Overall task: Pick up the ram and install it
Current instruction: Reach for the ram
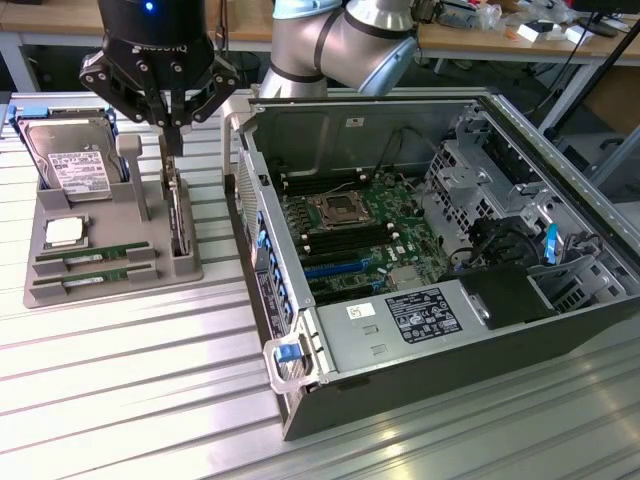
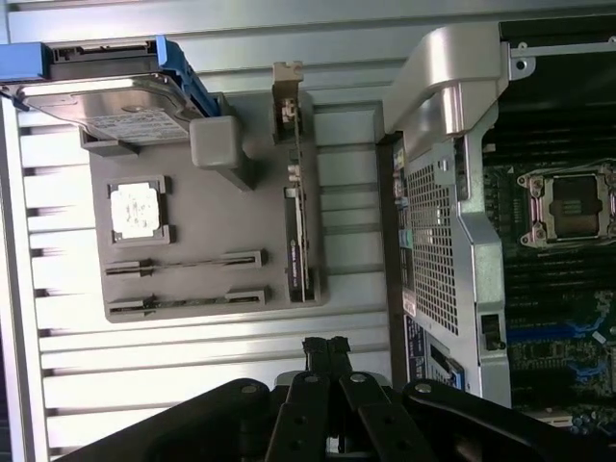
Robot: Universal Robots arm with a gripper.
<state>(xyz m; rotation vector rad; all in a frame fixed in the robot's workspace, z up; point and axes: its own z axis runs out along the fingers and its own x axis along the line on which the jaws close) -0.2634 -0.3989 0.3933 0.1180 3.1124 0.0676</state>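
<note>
The ram (image 1: 92, 258) lies slotted in the grey tray (image 1: 110, 222), with its twin (image 1: 88, 282) just beside it. The gripper (image 1: 172, 130) hangs over the tray, fingers pressed together and holding nothing. An upright card (image 1: 178, 215) stands directly beneath it. A hard drive (image 1: 75, 160) and a processor (image 1: 63, 232) share the tray. An open computer case (image 1: 310, 135) stands at the exterior view's right.

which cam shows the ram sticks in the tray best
The exterior view: the ram sticks sit in the grey tray, their green faces showing along their full length. The wrist view looks down on their top edges, so they read as thin dark lines in the slots.
</note>
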